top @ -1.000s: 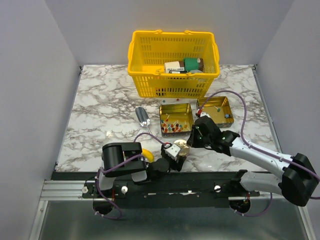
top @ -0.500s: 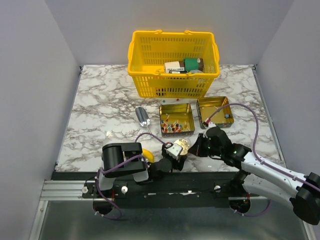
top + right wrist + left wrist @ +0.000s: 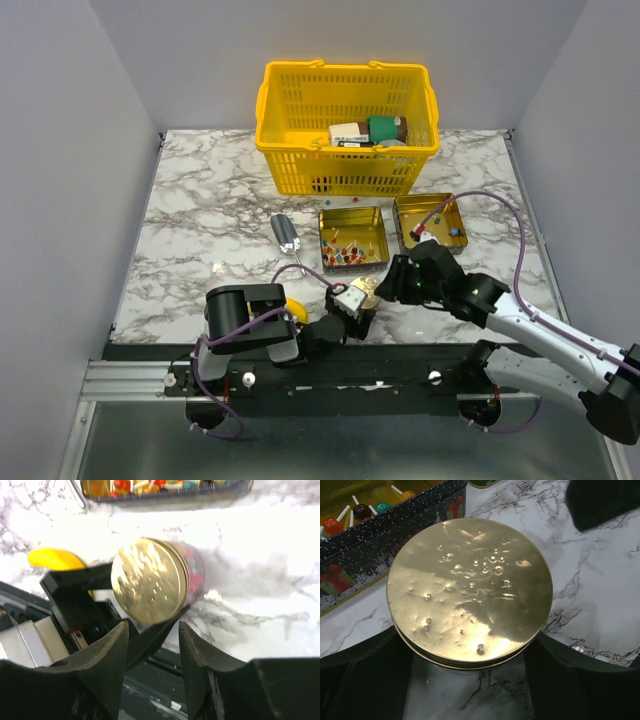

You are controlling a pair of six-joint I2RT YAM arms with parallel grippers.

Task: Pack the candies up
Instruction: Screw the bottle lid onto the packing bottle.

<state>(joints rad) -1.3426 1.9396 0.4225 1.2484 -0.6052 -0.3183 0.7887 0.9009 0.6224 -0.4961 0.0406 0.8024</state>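
A round jar with a gold lid (image 3: 365, 290) stands upright on the marble near the front edge. Small pink, red and blue candies (image 3: 196, 572) show through its wall. My left gripper (image 3: 350, 303) is shut on the jar, and its lid (image 3: 470, 587) fills the left wrist view between the dark fingers (image 3: 360, 675). My right gripper (image 3: 388, 284) is open and empty just right of the jar. Its fingers (image 3: 102, 665) frame the lid (image 3: 149, 580) from a short way off. More candies on white sticks (image 3: 345, 254) lie in an open gold tin (image 3: 352, 215).
A second open tin (image 3: 432, 207) sits right of the first. A yellow basket (image 3: 300, 110) with boxes stands behind them. A silver scoop (image 3: 285, 232) lies left of the tins. A yellow banana (image 3: 296, 312) lies beside my left arm.
My right gripper drew back from the jar toward the near edge and rose slightly. The jar and my left gripper have not moved.
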